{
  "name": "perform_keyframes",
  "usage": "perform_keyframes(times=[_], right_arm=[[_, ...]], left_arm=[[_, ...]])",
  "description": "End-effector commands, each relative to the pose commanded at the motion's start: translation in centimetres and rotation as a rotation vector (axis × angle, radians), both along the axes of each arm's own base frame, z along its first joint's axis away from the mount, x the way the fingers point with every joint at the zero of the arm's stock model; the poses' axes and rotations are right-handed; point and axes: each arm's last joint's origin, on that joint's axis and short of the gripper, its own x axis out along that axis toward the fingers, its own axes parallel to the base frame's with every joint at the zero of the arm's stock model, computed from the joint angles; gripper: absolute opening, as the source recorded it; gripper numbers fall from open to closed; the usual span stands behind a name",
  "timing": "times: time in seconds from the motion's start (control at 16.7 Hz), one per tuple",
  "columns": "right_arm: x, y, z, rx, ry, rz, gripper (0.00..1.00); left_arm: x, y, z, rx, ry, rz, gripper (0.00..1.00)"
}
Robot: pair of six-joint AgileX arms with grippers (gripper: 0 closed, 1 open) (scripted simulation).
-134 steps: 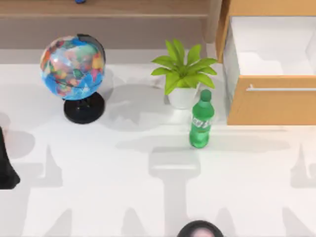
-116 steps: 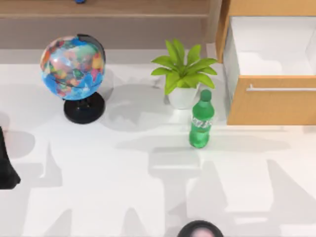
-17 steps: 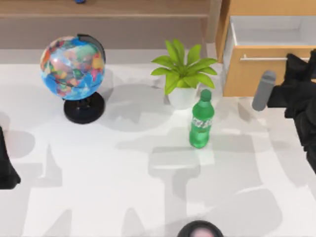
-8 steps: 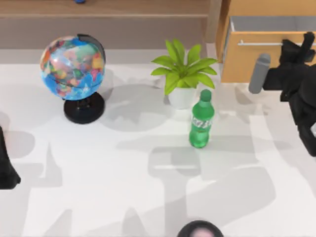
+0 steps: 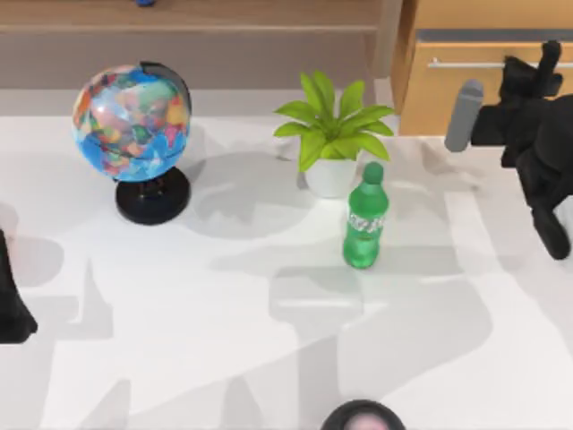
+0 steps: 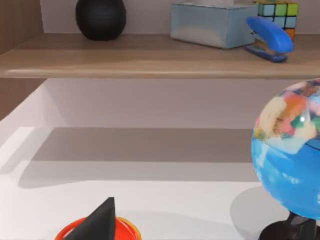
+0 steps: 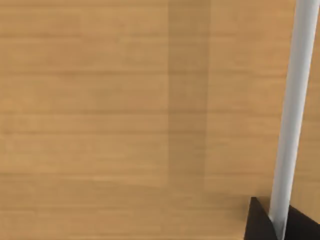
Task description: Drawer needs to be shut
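No legible text, brand, number or sign in any view. Green bottle [image 5: 364,228] has a pale label band w/ marks too blurred to read. Globe [image 5: 132,122] shows coloured map patches only; any lettering can't be made out.

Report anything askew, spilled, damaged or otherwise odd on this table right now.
Nothing stands out. The globe, potted plant and green bottle all stand upright, with no spill. The drawer is nearly shut, a thin gap showing behind its front, with the right gripper at its handle. The left arm sits parked at the table's left edge.
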Motion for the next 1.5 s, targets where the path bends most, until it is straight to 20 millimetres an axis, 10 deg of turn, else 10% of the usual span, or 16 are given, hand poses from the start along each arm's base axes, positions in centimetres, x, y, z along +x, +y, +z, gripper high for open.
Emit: perform_keyframes(times=[0.6, 1.38, 1.5], right_arm=[[3.7, -0.3, -0.1, 0.000, 0.008, -0.007, 0.00], [3.7, -0.3, -0.1, 0.000, 0.008, -0.007, 0.98], [3.7, -0.3, -0.1, 0.000, 0.008, -0.007, 1.00]], left_arm=[[0.0, 0.0, 0.0, 0.000, 0.000, 0.000, 1.00], [0.0, 0.0, 0.0, 0.000, 0.000, 0.000, 1.00], [0.0, 0.0, 0.0, 0.000, 0.000, 0.000, 1.00]])
